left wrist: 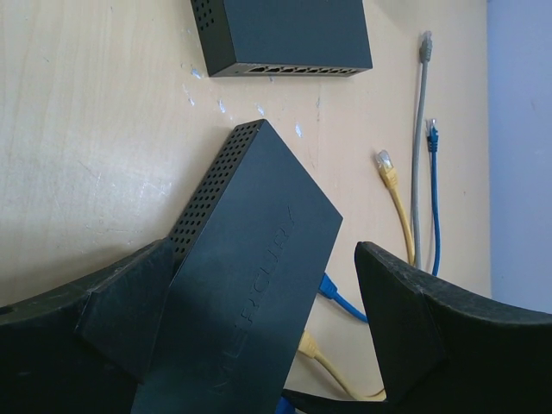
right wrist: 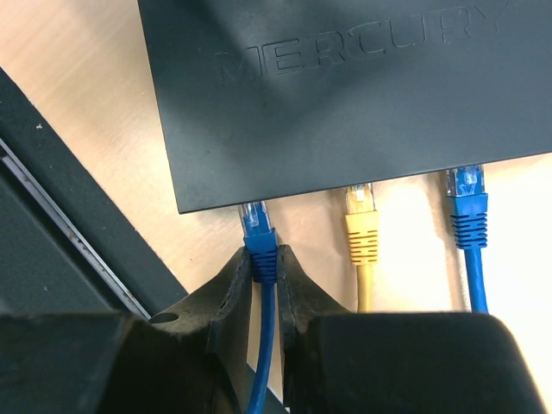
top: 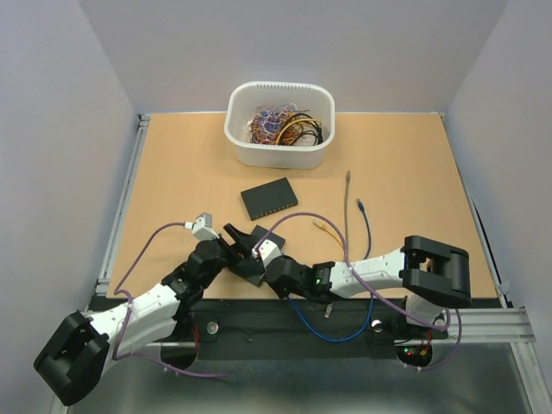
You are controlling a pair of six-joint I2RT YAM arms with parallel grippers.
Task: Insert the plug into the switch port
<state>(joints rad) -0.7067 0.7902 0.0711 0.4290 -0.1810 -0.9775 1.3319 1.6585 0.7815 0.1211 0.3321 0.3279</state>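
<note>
The counter [top: 172, 190] is pale wood, walled in grey on three sides. Both arms lie low over its near edge, bent toward each other so that they meet left of the middle. A white bin [top: 278, 157] of tangled cables stands at the far edge.

Two black boxes lie between the bin and the arms. The second switch [top: 268, 200] rests flat by itself, its row of ports facing the arms. The switch [left wrist: 250, 285] is nearer, between the two wrists, with its vented side turned left.

The left fingers [left wrist: 405, 293] are spread wide on either side of the switch; the one on the vented side is against it, and the other stands clear, so nothing is clamped.

The right fingers [right wrist: 233, 285] are pinched nearly closed on the plug [right wrist: 259, 226], a blue one, whose clear tip is at the switch's port edge. Whether it is fully seated I cannot tell.

Beside it, a yellow plug [right wrist: 360, 220] and a second blue plug [right wrist: 468, 207] sit at neighbouring ports. Loose grey [left wrist: 423, 52], blue [left wrist: 431, 138] and yellow [left wrist: 385, 166] cable ends lie on the counter to the right.
</note>
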